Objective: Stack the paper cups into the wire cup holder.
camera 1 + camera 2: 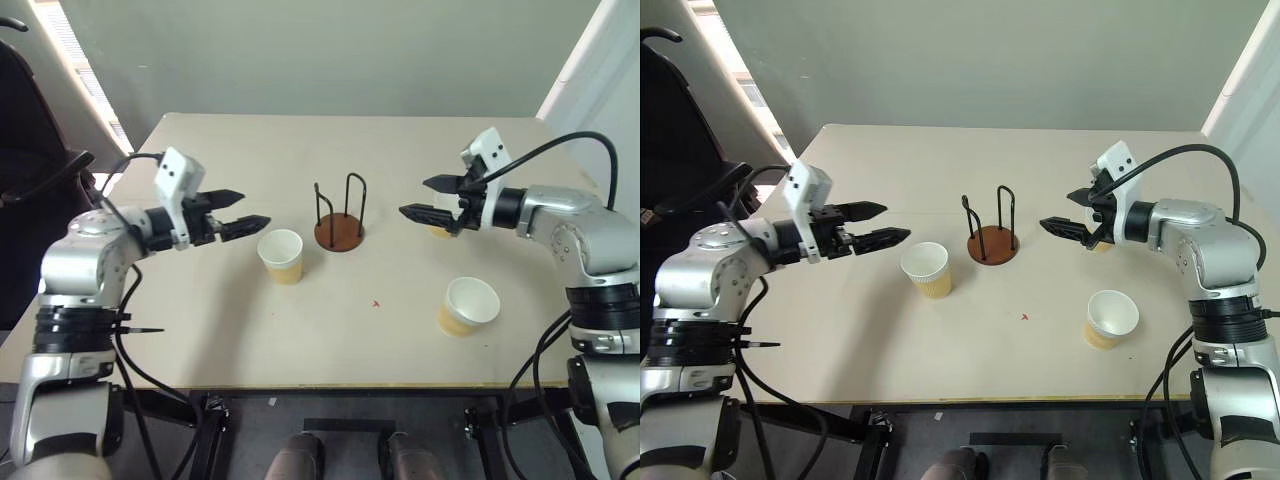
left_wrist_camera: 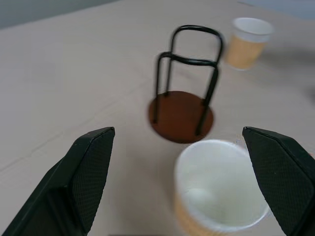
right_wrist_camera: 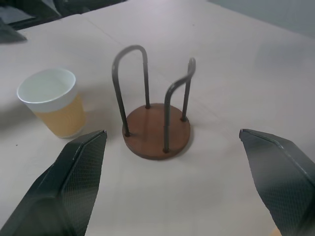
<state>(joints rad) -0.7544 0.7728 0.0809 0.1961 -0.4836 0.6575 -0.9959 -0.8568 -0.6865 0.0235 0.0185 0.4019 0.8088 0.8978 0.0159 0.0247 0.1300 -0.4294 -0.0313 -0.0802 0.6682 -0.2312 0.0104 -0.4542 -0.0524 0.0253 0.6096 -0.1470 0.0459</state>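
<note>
The table (image 1: pixel 300 350) lay mostly bare, with wide free surface toward its near edge and behind the wire cup holder (image 1: pixel 340 215), which stood upright and empty near the middle. The left gripper (image 1: pixel 243 210) hovered with fingers spread apart, one paper cup (image 1: pixel 281 255) upright just beyond and below its tips. The right gripper (image 1: pixel 428 200), fingers likewise apart and empty, partly hid a second cup (image 1: pixel 440 232). A third cup (image 1: pixel 469 306) stood nearer the front edge.
</note>
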